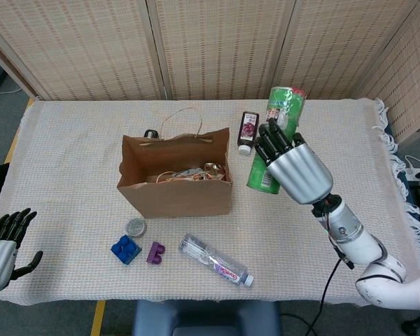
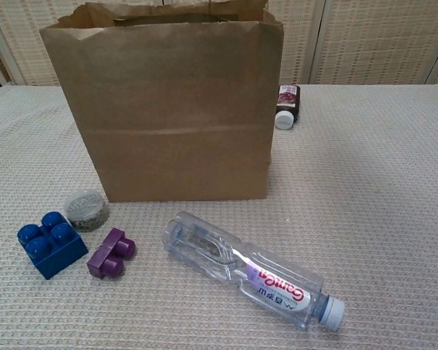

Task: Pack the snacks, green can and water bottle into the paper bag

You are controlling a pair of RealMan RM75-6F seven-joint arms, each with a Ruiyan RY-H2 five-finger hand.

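Note:
My right hand (image 1: 294, 165) grips the green can (image 1: 276, 119) and holds it tilted in the air, right of the paper bag (image 1: 175, 185) and above the table. Snack packets (image 1: 189, 172) lie inside the open bag. The clear water bottle (image 1: 215, 260) lies on its side in front of the bag, also seen in the chest view as the water bottle (image 2: 248, 270) before the paper bag (image 2: 168, 109). My left hand (image 1: 1, 245) hangs at the table's front left corner, fingers apart, holding nothing. Neither hand shows in the chest view.
A small dark bottle (image 1: 248, 131) lies behind the bag's right side. In front of the bag sit a blue brick (image 1: 126, 248), a purple brick (image 1: 155, 253) and a small round clear tub with a lid (image 1: 135, 227). Wicker screens stand behind the table.

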